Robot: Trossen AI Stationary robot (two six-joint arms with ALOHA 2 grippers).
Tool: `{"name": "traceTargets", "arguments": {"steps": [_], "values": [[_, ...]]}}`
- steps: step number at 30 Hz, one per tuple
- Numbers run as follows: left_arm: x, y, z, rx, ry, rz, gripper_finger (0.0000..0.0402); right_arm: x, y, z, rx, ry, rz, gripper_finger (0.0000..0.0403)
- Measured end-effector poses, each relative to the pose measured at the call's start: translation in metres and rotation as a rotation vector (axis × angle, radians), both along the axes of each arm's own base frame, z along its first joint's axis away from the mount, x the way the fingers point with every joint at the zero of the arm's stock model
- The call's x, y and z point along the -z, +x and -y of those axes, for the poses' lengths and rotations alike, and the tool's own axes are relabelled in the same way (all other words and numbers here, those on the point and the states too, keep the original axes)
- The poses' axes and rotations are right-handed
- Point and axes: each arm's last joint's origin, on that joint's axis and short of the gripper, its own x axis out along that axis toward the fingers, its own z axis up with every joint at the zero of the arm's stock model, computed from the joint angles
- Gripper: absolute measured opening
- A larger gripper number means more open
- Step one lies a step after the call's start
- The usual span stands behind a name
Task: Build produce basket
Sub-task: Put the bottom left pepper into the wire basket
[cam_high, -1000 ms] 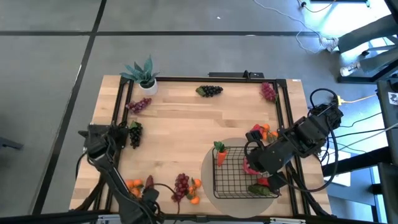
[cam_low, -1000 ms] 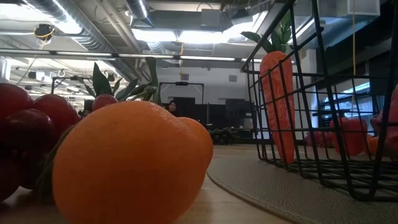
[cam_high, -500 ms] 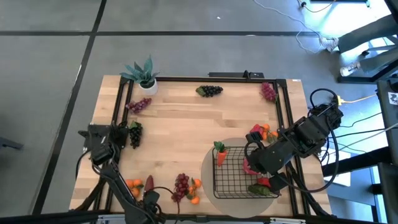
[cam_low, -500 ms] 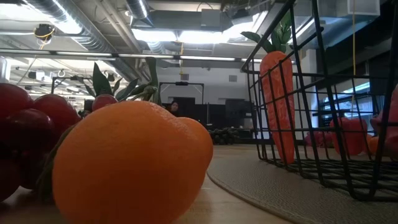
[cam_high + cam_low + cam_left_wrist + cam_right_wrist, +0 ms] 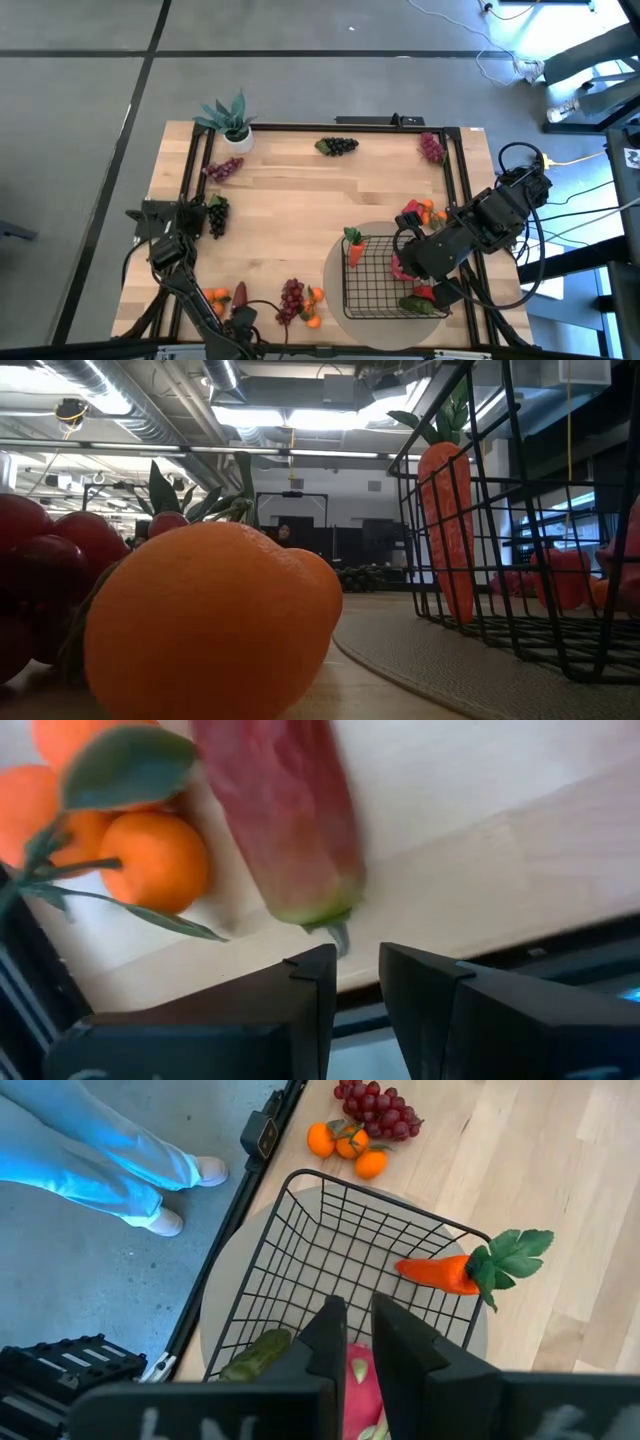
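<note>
- Black wire makes up the basket (image 5: 385, 275), which sits on a round grey mat (image 5: 335, 270) in the lower right of the high view, on the wooden surface (image 5: 300, 210).
- A carrot (image 5: 354, 247) leans at the basket's upper-left corner; in the low view the carrot (image 5: 447, 525) stands upright against the mesh.
- The right pincer (image 5: 408, 268) hangs over the basket's right side, its fingers (image 5: 328, 1342) nearly together with only a slim gap; a pink fruit (image 5: 360, 1385) shows just below them, and whether they touch it cannot be told.
- A green pepper (image 5: 420, 305) lies at the basket's lower right edge.
- The left pincer (image 5: 240, 316) is at the bottom left of the high view, fingers (image 5: 310, 985) a little apart, holding nothing, just beside a long red vegetable and small oranges (image 5: 150, 855).
- Red grapes (image 5: 291, 298) with more oranges lie at bottom centre; dark grapes (image 5: 340, 146) sit at the top edge, further bunches at the left and upper right.
- A potted plant (image 5: 230, 118) stands at the upper left corner.
</note>
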Motion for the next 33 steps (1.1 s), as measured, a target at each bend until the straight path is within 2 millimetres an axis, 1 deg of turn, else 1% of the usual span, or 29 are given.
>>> {"name": "traceTargets", "arguments": {"steps": [3, 7, 14, 22, 29, 33], "values": [[-0.001, -0.002, -0.003, -0.001, 0.027, -0.020, 0.0069, 0.000, 0.000, 0.000, 0.000, 0.000, 0.000, 0.0038], [-0.001, -0.002, -0.002, -0.002, 0.006, -0.042, 0.0069, 0.000, 0.000, 0.000, 0.001, 0.000, 0.000, 0.0038], [0.000, -0.001, 0.000, -0.004, -0.009, -0.021, 0.0069, 0.000, 0.000, 0.000, 0.000, 0.000, 0.000, 0.0038], [0.017, -0.004, -0.003, 0.000, -0.002, -0.025, 0.0069, 0.000, 0.000, 0.000, 0.001, -0.001, 0.001, 0.0038], [0.023, -0.005, -0.006, 0.003, 0.009, -0.035, 0.0069, 0.000, 0.000, 0.000, 0.001, -0.001, 0.001, 0.0038], [0.027, -0.005, -0.006, 0.065, -0.015, -0.034, 0.0058, 0.000, 0.000, 0.000, 0.001, -0.001, 0.001, 0.0038]]}}
